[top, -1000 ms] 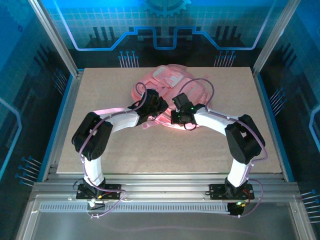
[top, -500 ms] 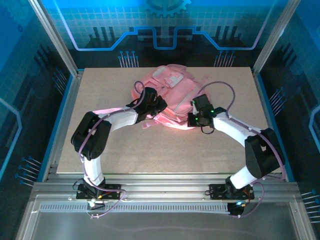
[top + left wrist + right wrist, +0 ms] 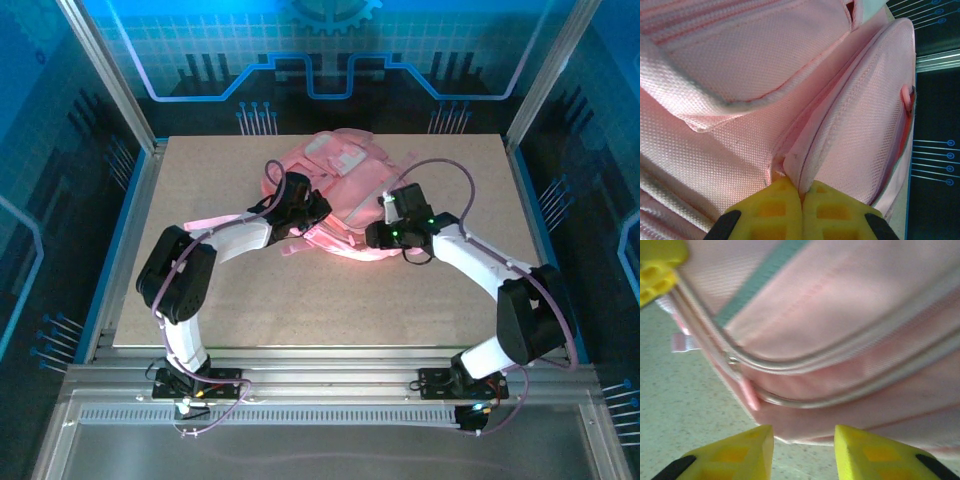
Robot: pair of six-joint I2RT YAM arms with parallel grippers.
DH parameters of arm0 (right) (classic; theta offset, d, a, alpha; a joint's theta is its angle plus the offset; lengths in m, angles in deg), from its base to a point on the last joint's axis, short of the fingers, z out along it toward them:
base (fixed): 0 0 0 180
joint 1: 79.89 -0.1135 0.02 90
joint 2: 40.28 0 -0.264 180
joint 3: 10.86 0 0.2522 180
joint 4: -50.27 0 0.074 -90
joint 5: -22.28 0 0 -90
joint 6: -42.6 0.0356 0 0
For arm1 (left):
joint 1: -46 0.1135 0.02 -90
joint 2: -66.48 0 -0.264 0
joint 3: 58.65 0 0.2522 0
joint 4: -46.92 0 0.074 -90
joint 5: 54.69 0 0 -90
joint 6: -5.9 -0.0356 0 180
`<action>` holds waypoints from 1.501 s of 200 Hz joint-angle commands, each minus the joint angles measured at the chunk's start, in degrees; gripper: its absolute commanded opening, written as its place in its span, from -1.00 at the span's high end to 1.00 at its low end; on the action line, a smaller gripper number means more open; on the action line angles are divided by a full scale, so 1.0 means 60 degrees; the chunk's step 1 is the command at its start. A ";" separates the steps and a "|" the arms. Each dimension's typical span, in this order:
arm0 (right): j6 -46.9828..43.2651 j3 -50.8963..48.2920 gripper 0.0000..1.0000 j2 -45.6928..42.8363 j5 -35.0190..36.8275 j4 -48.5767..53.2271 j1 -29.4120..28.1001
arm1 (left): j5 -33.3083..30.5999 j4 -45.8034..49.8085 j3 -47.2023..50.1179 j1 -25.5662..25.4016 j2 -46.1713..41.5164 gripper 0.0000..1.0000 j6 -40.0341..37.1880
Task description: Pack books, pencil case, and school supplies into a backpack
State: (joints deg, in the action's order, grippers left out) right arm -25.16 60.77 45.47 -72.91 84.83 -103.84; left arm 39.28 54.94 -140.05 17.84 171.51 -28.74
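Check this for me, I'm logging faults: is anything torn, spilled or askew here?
Nothing stands out. The backpack lies on the table, fabric intact where visible; the left gripper pinches a seam edge of it, the right gripper stands open by its zippers.

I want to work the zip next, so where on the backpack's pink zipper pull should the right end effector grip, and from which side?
Likely the free end of the pink pull tab, hanging off the slider at the zip's bend on the backpack. It is a thin flat strip pointing toward the open right end effector, so come in low over the table.
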 commanded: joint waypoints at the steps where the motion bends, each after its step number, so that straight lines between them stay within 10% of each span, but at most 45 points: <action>1: 0.0286 0.0436 0.23 0.0241 -0.0053 -0.0271 -0.0413 | 0.0122 -0.0040 0.0001 0.0028 -0.0655 1.00 -0.0257; 86: 0.1151 0.1447 0.27 0.2049 0.0512 -0.0488 -0.1301 | -0.0016 -0.0098 0.0054 -0.0153 -0.0923 1.00 -0.0174; 160: 0.1893 0.2137 1.00 0.3061 0.1672 -0.0060 -0.1415 | -0.0056 -0.0250 0.0316 -0.0231 -0.1015 1.00 -0.0125; 200: 0.1012 0.1918 1.00 0.2426 0.1833 0.0362 -0.1373 | -0.0133 0.0070 0.0263 0.0194 -0.0949 1.00 -0.0433; 300: -0.0777 0.1083 1.00 0.1346 0.1473 0.1646 0.1258 | -0.0159 0.0192 0.0113 0.0470 -0.0903 1.00 -0.0610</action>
State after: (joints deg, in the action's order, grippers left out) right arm -27.98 67.52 54.78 -67.99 90.09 -100.38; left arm 40.30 56.19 -138.12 18.67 168.37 -30.21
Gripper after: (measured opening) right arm 0.056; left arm 0.038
